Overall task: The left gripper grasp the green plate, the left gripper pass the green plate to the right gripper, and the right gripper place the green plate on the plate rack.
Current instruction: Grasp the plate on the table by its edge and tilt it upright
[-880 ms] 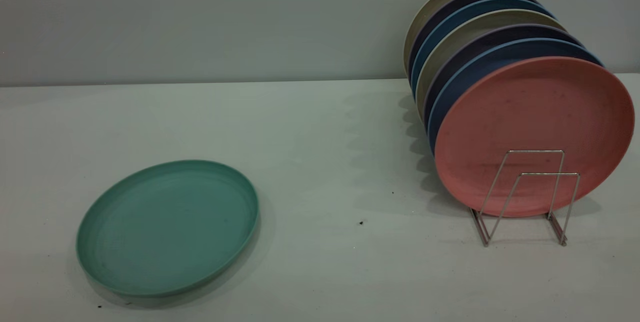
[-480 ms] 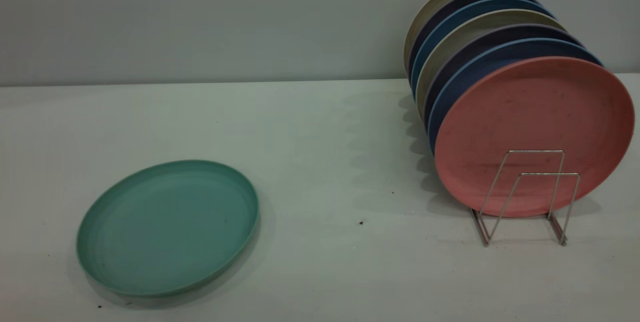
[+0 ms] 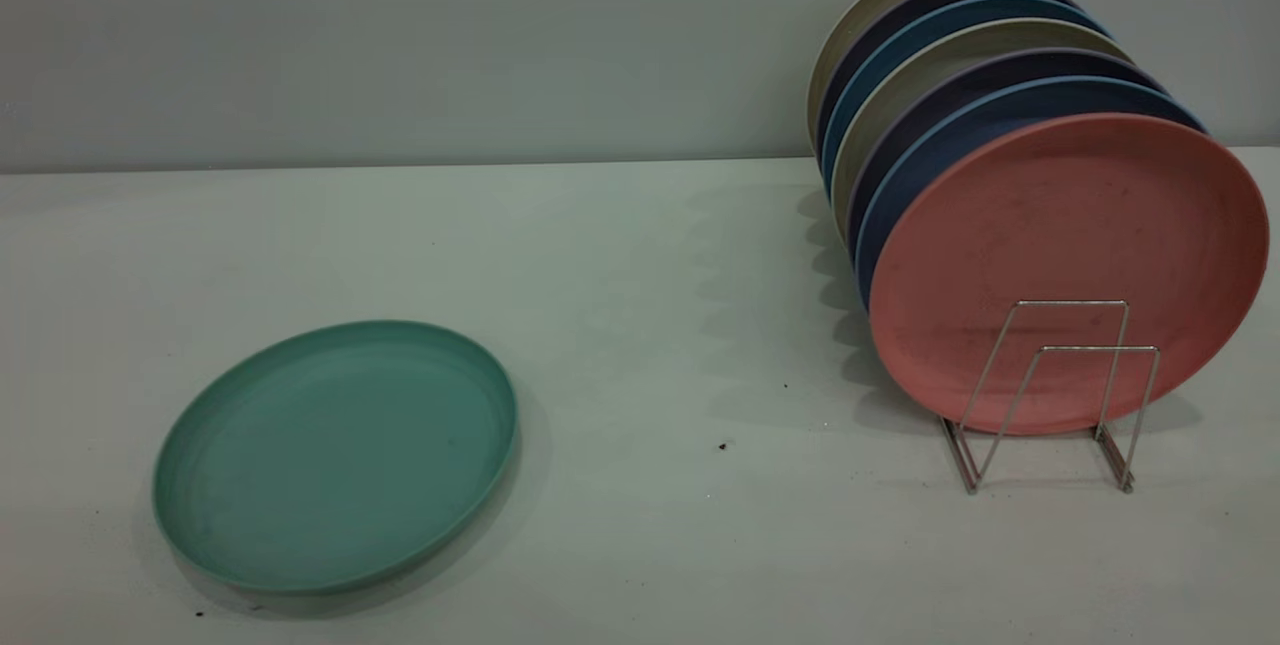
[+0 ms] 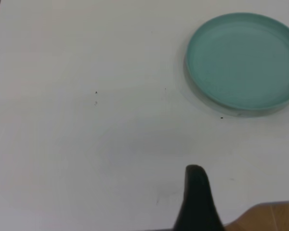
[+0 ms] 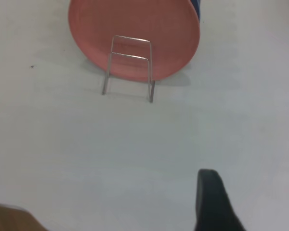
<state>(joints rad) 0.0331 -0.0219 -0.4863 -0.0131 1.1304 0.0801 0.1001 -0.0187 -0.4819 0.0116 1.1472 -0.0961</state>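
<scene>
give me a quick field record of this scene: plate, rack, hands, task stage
green plate: flat on the table, left side of the exterior view, untouched
rack: right side, front loops empty
pink plate: upright, frontmost in the rack, with blue and beige plates behind it
left hand: above the table, apart from the green plate; one finger shows
right hand: above the table, facing the rack's front; one finger shows
task stage: grasp not yet begun

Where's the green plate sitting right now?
The green plate lies flat on the table at the exterior view's front left, well apart from the plate rack on the right; no gripper touches it.
</scene>
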